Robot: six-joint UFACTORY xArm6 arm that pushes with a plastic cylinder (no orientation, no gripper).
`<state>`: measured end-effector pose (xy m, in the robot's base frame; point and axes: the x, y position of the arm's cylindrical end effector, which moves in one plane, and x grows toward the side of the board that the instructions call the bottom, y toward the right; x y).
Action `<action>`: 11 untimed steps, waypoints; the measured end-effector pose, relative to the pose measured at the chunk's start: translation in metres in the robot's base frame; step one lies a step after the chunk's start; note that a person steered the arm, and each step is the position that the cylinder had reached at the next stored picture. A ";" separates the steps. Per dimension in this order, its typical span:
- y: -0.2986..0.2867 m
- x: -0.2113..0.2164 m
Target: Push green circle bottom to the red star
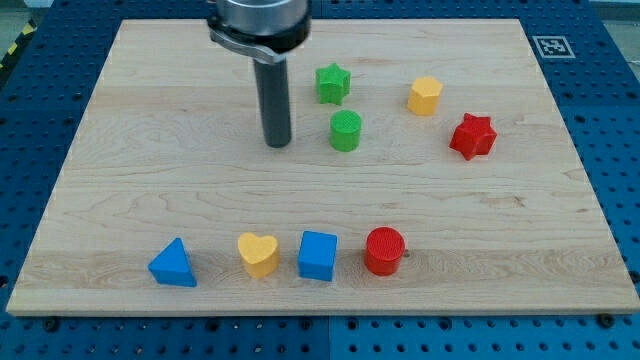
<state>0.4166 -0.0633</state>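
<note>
Green circle (345, 131) sits near the tabletop's (150, 170) top edge, my tip (277, 144) just beside its left; no hand exists. An off-centre shove could nudge the green star (333, 83) or miss the red star (472, 136). Eight blocks: two green, two red, two yellow, two blue.

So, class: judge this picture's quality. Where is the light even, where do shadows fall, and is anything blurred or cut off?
Camera view: even, soft light on the pale wooden board, no glare; blocks such as the green round block cast only faint shadows; the dark rod's tip is sharp, its upper housing cropped at the view's top.
</note>
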 end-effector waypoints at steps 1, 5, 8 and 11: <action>0.014 -0.027; 0.089 0.003; 0.154 0.020; 0.211 0.095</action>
